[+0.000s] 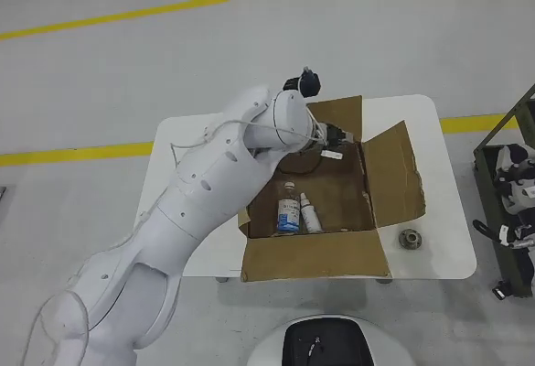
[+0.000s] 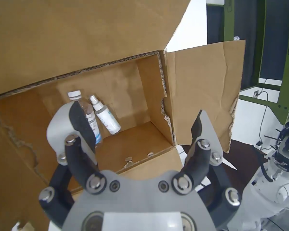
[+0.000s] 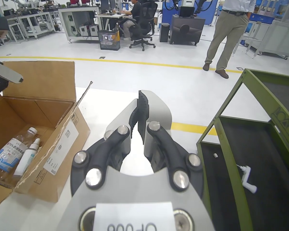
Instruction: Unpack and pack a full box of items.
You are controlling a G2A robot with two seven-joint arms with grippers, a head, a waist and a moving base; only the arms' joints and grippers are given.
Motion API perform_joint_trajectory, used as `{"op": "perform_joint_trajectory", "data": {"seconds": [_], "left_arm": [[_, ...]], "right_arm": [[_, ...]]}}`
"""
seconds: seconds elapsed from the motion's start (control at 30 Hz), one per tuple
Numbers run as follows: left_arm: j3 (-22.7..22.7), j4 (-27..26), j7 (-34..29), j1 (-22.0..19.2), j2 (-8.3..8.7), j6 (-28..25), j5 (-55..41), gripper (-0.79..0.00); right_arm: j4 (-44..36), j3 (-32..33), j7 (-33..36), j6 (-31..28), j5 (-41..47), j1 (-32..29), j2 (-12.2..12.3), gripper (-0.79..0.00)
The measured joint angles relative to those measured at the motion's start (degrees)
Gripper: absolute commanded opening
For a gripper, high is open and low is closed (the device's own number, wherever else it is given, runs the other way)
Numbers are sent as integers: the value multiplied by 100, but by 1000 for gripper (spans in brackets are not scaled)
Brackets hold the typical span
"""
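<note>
**Top view: open cardboard box with two bottles inside, both grippers empty**

The cardboard box (image 1: 313,258) stands on the white table (image 1: 432,119) with all its flaps folded outward. Two items lie side by side on its floor, close to the wall nearest the robot, with their caps pointing toward the far wall. One is a clear plastic bottle (image 1: 288,210) with a white cap. The other, just beside it, is a slimmer white spray bottle (image 1: 311,215).

The left gripper (image 1: 340,139) hangs over the far part of the box, above its floor and apart from both bottles. In the left wrist view its fingers (image 2: 83,123) are spread wide and hold nothing.

The right gripper (image 3: 141,102) is outside the box on its right, between it and a green metal cart (image 3: 231,111). Its ribbed pads are pressed together with nothing between them.

The clear bottle carries a blue-and-white printed label (image 3: 7,152). A white printed shipping label (image 3: 60,147) is stuck on the box's outer right wall. The spray bottle's print is too small to make out.

A small round dark object (image 1: 411,238) sits on the table just off the box's near right corner. In the cart's black tray lies a small white part (image 3: 247,180)
</note>
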Motion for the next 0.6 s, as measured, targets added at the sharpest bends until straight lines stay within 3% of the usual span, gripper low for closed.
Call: {"op": "perform_joint_trajectory", "data": {"seconds": [0.17,0.3,0.6], "left_arm": [[-672,-1602,-350,694,676,487,1223,0],[-1161,-2598,-668,1264,1085,600,2163,0],[-2421,-3902,-917,2460,1688,339,3602,0]], "right_arm": [[42,-125,-7,70,-70,39,-2,-785],[62,-206,-67,50,-27,66,-4,-785],[92,-313,-15,39,-131,60,4,-785]]}}
